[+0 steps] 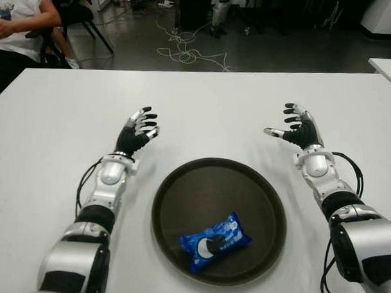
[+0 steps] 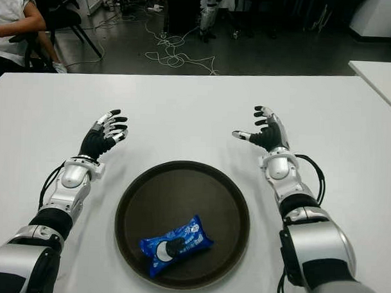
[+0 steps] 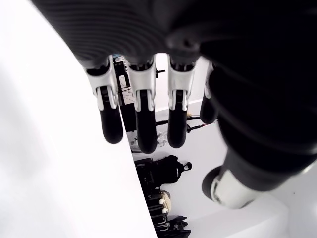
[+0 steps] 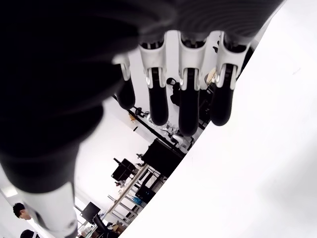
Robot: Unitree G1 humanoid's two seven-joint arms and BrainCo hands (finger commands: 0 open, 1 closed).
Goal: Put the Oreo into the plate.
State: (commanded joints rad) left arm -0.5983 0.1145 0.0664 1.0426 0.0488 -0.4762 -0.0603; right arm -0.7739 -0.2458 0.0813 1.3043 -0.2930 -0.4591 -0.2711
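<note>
On the white tabletop (image 1: 203, 108), a dark round plate (image 1: 181, 197) holds the blue Oreo pack (image 1: 215, 242); its lettering is too small to read. Left hand (image 1: 137, 133) and right hand (image 1: 300, 129) flank it, fingers spread, empty.

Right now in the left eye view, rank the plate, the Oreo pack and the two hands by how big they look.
1. plate, clearly largest.
2. Oreo pack, lying in the plate.
3. right hand and left hand, both open and empty; they look about alike, so no ranking between them.
</note>
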